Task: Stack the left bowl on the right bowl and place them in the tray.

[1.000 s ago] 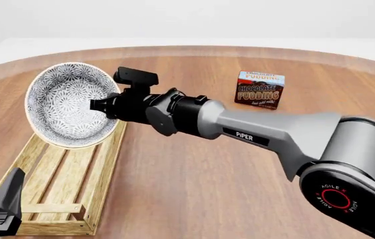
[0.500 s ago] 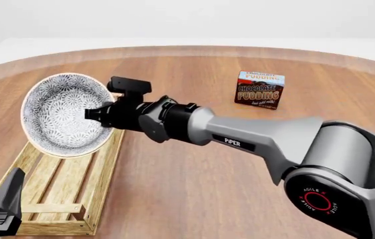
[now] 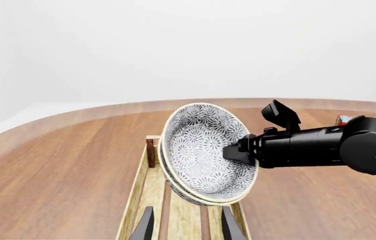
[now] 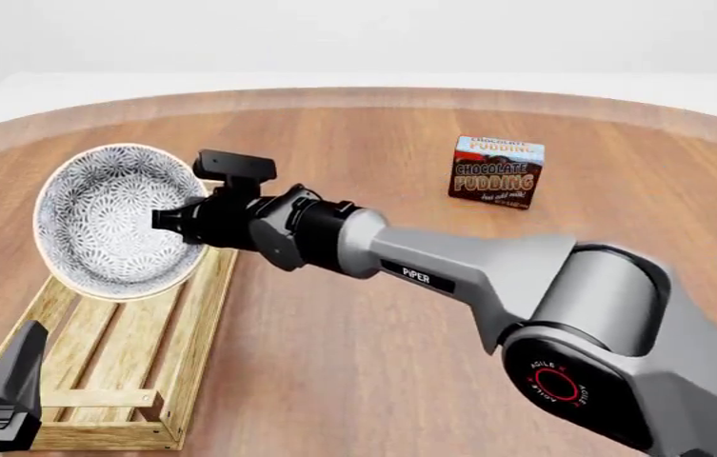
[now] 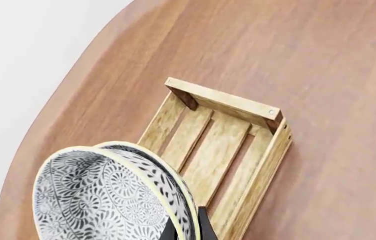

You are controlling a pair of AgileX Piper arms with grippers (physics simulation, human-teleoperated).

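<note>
Two patterned grey-and-white bowls (image 4: 107, 221) sit nested one inside the other, tilted on edge with the opening toward the camera. My right gripper (image 4: 170, 221) is shut on their rim and holds them above the far end of the tray (image 4: 129, 333), a long light-wood crate. The left wrist view shows the stacked bowls (image 3: 201, 150), the right gripper (image 3: 235, 151) on their rim and the tray (image 3: 142, 190) below them. The right wrist view shows both rims of the bowls (image 5: 108, 195) over the tray (image 5: 221, 132). My left gripper (image 3: 186, 224) stands open at the tray's near end, holding nothing.
A small chocolate pudding box (image 4: 497, 171) stands on the wooden table (image 4: 371, 362) at the far right, apart from the tray. The right arm's long grey link crosses the table from lower right toward the bowls.
The right gripper has carried the nested bowls a little left and down, closer over the tray's far end. The left gripper has not moved.
</note>
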